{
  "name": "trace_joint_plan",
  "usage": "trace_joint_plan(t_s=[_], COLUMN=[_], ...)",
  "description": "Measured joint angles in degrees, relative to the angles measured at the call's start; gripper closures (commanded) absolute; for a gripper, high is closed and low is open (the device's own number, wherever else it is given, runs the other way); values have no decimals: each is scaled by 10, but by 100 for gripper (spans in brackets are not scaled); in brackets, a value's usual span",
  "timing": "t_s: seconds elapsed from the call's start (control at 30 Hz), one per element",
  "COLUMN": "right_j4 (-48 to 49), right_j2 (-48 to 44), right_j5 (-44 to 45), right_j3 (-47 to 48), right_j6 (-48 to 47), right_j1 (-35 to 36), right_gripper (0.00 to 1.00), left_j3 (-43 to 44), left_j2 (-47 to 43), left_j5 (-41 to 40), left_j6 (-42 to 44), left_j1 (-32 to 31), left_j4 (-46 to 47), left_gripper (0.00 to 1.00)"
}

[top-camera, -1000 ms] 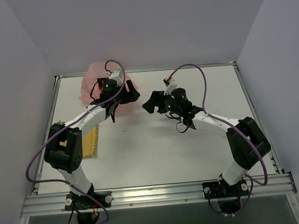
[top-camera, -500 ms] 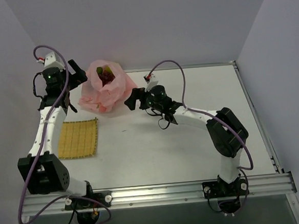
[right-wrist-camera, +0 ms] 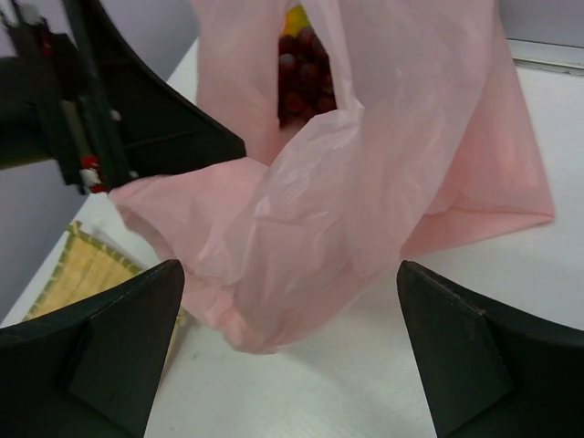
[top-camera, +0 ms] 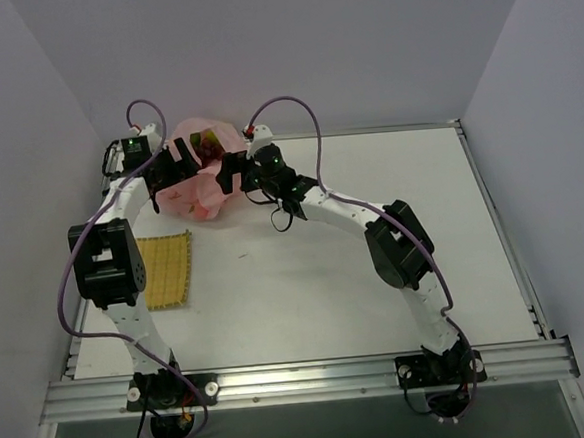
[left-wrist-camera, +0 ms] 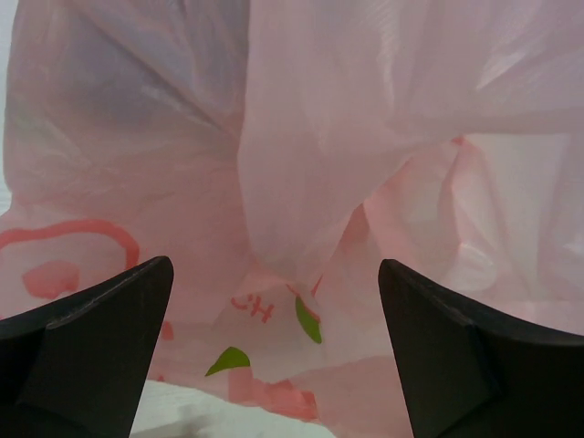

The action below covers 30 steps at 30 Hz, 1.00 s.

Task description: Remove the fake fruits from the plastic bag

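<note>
The left gripper (left-wrist-camera: 274,301) and right gripper (right-wrist-camera: 290,301) are both apart beside the plastic bag (right-wrist-camera: 383,137). Each should pinch one rim gently, because the fake fruits (right-wrist-camera: 306,78), probably red, lie deep.

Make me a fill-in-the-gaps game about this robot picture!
The plastic bag is coloured ____.
The fake fruits sit ____ the bag.
The left tool and right tool both stand ____, not shut.
The woven mat is coloured ____.
Missing words: pink, inside, open, yellow.
</note>
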Motion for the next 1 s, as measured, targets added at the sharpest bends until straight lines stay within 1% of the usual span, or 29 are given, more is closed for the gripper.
trace_joint_plan(t_s=[0.03, 0.1, 0.13, 0.17, 0.2, 0.23, 0.27, 0.3, 0.33, 0.37, 0.4, 0.6, 0.77, 0.9, 1.0], right_j4=[-6, -19, -22, -26, -29, -29, -29, -25, -19, -12, -6, 13, 30, 62, 77], right_j2=[9, 28, 39, 49, 59, 66, 70, 71, 70, 66, 62, 12, -59, -124, -136], right_j5=[9, 22, 25, 27, 28, 29, 28, 27, 26, 26, 25, -4, -47, -83, -94], right_j3=[8, 23, 31, 37, 44, 46, 46, 40, 29, 15, 2, -95, -184, -273, -306], right_j6=[-4, -11, -13, -15, -20, -17, -16, -15, -14, -14, -14, -28, -54, -61, -64], right_j1=[-1, -5, -7, -10, -13, -16, -20, -24, -28, -32, -38, -97, -141, -130, -97], right_gripper=[8, 27, 43, 71, 83, 92, 100, 100, 100, 100, 100, 100, 100, 100, 100], left_j3=[7, 26, 36, 45, 53, 61, 67, 70, 71, 71, 70, 52, 31, 28, 40], left_j2=[4, 16, 23, 31, 40, 50, 59, 67, 73, 75, 77, 50, 2, -18, -9], left_j5=[8, 21, 27, 35, 42, 50, 56, 61, 66, 68, 70, 92, 108, 92, 70], left_j6=[-2, -8, -13, -17, -23, -30, -37, -42, -46, -50, -47, -48, -33, -14, 2], left_j1=[0, 0, 0, 0, 0, 0, 0, 0, 0, 0, 0, 3, 4, 10, 22], left_j4=[3, 16, 24, 33, 40, 48, 57, 65, 69, 68, 69, 73, 43, 19, -12], left_gripper=[6, 6, 6, 6, 8, 26, 41, 55, 83, 92, 97, 98, 98, 98, 98])
